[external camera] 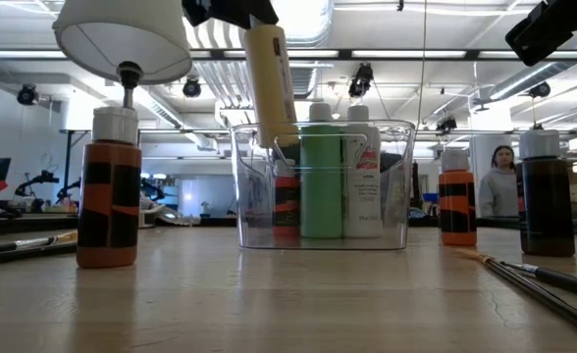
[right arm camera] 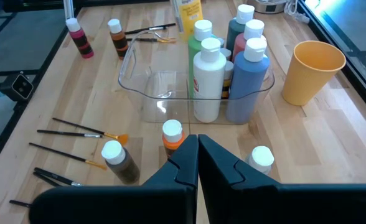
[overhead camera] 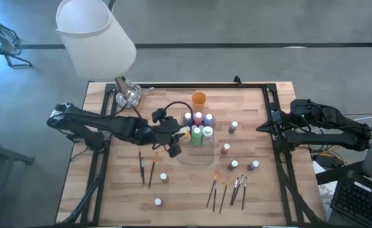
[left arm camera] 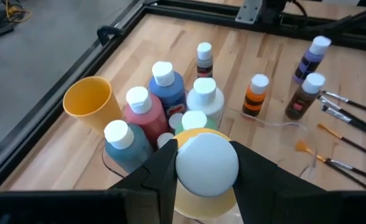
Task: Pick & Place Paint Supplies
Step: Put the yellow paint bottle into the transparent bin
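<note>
My left gripper (overhead camera: 178,135) is shut on a pale yellow paint bottle (external camera: 271,78) with a white cap and holds it over the left end of the clear tray (overhead camera: 196,156). Several paint bottles (left arm camera: 170,106) stand upright in the tray: blue, red, teal, green and white. Loose small bottles (overhead camera: 234,126) and paintbrushes (overhead camera: 227,190) lie on the wooden table. My right gripper (right arm camera: 197,155) waits shut by the table's right edge (overhead camera: 263,128). My left gripper pinches the yellow bottle at its top end, one finger (left arm camera: 161,177) on each side of the white cap (left arm camera: 186,168). The fingers slant down from the table's left. The bottle hangs nearly upright, slightly tilted, its lower end (external camera: 281,137) dipping just below the tray's rim.
An orange cup (overhead camera: 198,98) stands just beyond the tray. A lamp with a white shade (overhead camera: 94,35) stands at the far left corner. More bottles (overhead camera: 164,178) and dark brushes (overhead camera: 146,168) lie on the near left. A person (external camera: 501,176) stands in the room behind.
</note>
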